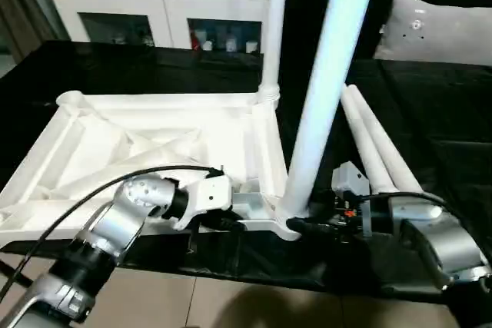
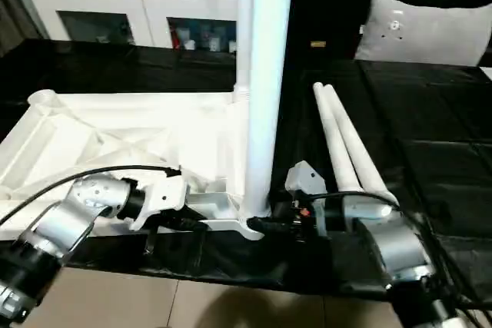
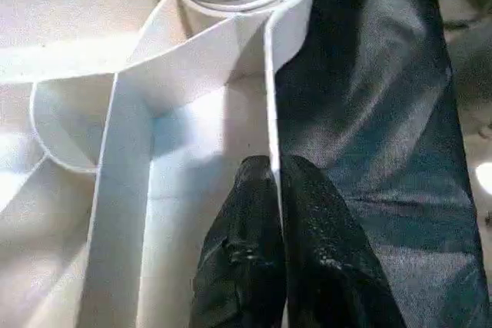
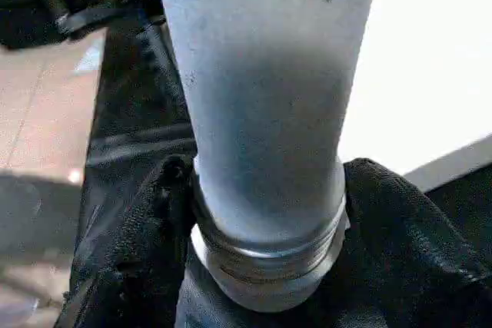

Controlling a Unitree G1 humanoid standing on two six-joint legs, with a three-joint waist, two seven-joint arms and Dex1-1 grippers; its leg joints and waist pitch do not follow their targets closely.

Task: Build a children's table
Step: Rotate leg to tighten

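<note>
The white tabletop point(image 1: 154, 144) lies upside down on black cloth, ribs up. One white leg point(image 1: 274, 28) stands upright in its far right corner socket. A second leg point(image 1: 327, 90) stands slightly tilted at the near right corner, its threaded base point(image 4: 265, 266) between the fingers of my right gripper point(image 1: 296, 224), which is shut on it. My left gripper point(image 1: 231, 224) is shut on the tabletop's thin near rim wall point(image 3: 270, 113), one black finger point(image 3: 246, 259) on each side, just left of that corner. Two more legs point(image 1: 380, 147) lie side by side on the cloth to the right.
A white cabinet point(image 1: 154, 5) with glass doors stands behind the work surface. A grey pillow point(image 1: 438, 28) rests at the back right. Beige floor tiles point(image 1: 231, 305) show past the near edge of the cloth. A black cable point(image 1: 115, 178) runs over my left forearm.
</note>
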